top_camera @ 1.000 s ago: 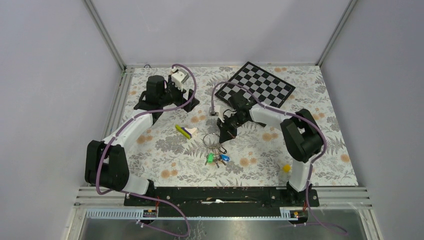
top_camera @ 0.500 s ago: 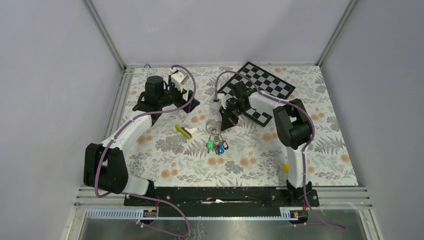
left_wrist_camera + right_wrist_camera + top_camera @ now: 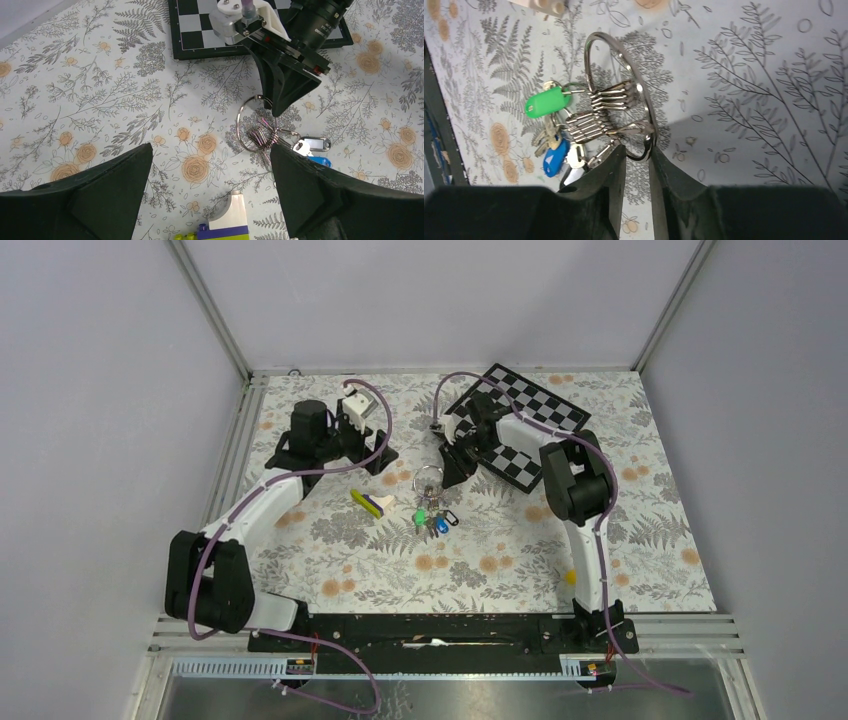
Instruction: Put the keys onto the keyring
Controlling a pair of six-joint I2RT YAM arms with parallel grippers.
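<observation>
Floral-cloth bench (image 3: 660, 540), chessboard (image 3: 530, 415) at the far right of centre. Left gripper (image 3: 210, 150) spread wide, holding nothing, left of the bunch. Right gripper (image 3: 638, 150) parted only slightly, tips straddling the wire without clamping it. Wedge block (image 3: 372, 503) just left. Keyring (image 3: 650, 120) flat mid-bench, near the chessboard's corner. Keys (image 3: 546, 102), green and blue heads, strung on it, fanned to the near side.

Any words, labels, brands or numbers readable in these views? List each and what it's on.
No readable text anywhere.
Green key tag, blue key tag: blank.
Checkerboard: plain squares, no letters or digits.
Tiny orange marks on the front rail: too small to read.
</observation>
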